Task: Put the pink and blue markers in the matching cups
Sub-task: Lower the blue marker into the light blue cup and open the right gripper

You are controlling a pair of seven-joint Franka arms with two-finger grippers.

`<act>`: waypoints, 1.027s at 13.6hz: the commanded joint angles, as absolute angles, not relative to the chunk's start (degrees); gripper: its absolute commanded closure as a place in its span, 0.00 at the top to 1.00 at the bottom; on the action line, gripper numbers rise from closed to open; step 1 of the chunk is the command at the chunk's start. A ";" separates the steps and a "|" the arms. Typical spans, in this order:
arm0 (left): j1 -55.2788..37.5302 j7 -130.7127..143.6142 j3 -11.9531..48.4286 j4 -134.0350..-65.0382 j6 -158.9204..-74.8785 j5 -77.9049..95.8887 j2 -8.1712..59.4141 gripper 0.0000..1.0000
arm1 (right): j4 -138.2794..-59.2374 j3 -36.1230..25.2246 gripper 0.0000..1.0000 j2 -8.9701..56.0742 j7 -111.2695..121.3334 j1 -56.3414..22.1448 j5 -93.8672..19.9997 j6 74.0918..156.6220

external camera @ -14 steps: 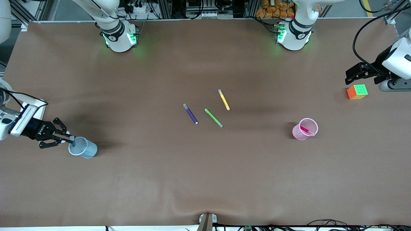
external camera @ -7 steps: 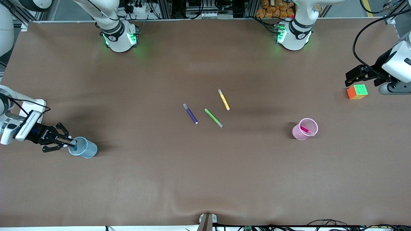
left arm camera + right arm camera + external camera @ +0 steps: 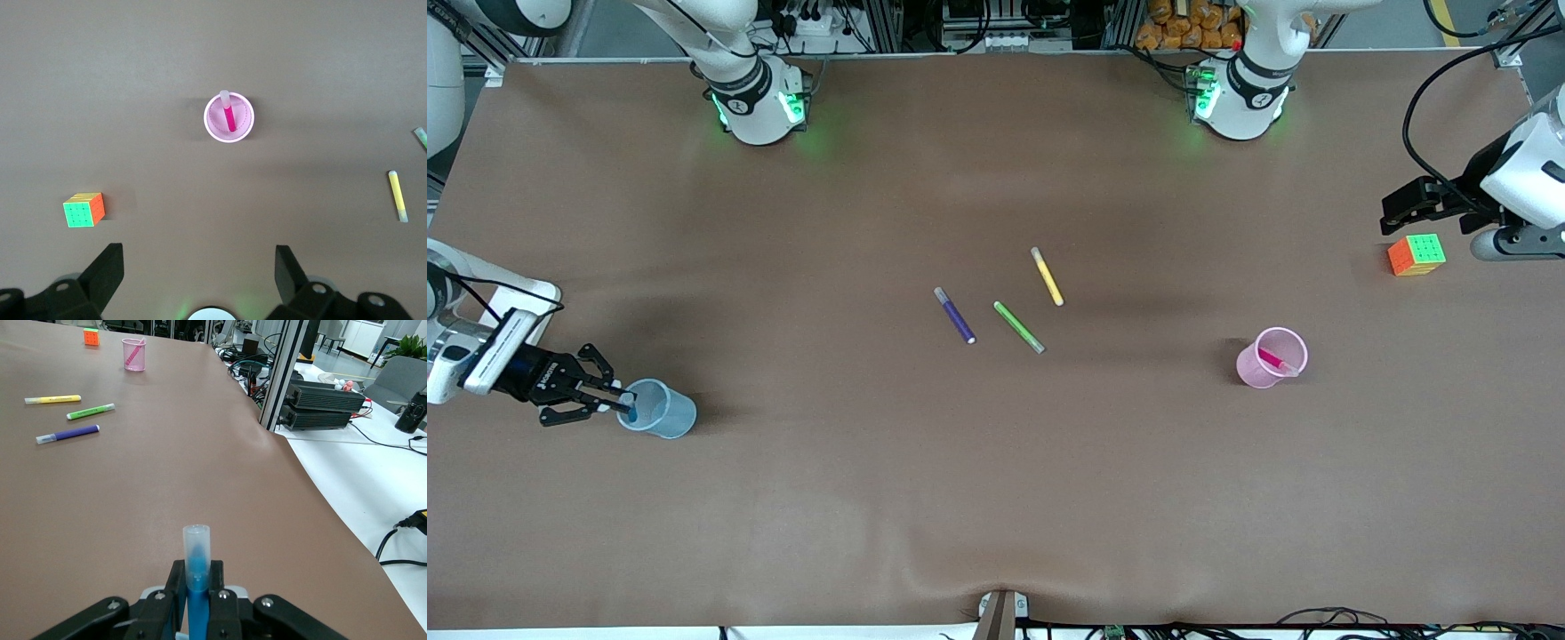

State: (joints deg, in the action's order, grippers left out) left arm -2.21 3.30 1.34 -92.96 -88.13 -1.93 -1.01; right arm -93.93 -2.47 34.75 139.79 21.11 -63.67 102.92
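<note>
My right gripper (image 3: 612, 398) is shut on the blue marker (image 3: 631, 411) and holds it tilted, its lower end inside the rim of the light blue cup (image 3: 663, 411) at the right arm's end of the table. In the right wrist view the blue marker (image 3: 197, 565) stands between the shut fingers of the right gripper (image 3: 197, 579). The pink marker (image 3: 1277, 362) leans inside the pink cup (image 3: 1270, 358). My left gripper (image 3: 1403, 206) hangs open and holds nothing, over the table beside the cube. The left wrist view looks down on the pink cup (image 3: 229, 117) from the left gripper (image 3: 199, 259).
Purple (image 3: 955, 315), green (image 3: 1018, 326) and yellow (image 3: 1047, 276) markers lie loose at the table's middle. A colourful puzzle cube (image 3: 1416, 254) sits at the left arm's end. In the right wrist view the table's edge (image 3: 313, 493) runs close by.
My right gripper has shifted slightly toward the front camera with the blue marker, whose lower end has sunk a little at the blue cup's rim. The left arm has hardly moved.
</note>
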 commanded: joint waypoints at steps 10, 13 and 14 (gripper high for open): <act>-1.14 2.46 1.14 -92.37 -87.54 -0.26 -1.58 1.00 | -89.75 -1.76 1.00 34.28 130.20 19.26 -63.99 102.74; -1.14 2.46 1.14 -92.37 -87.45 -0.26 -1.58 1.00 | -87.19 -1.85 1.00 32.62 121.93 16.97 -60.13 105.28; -1.23 2.46 1.23 -92.29 -87.54 -0.26 -1.58 1.00 | -87.19 -1.85 1.00 31.22 119.38 16.18 -58.99 106.51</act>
State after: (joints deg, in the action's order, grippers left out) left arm -1.43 3.30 1.27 -92.88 -88.13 -1.40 -1.27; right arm -87.30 -1.65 33.87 124.55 17.59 -61.68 104.69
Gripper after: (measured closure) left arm 0.000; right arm 0.000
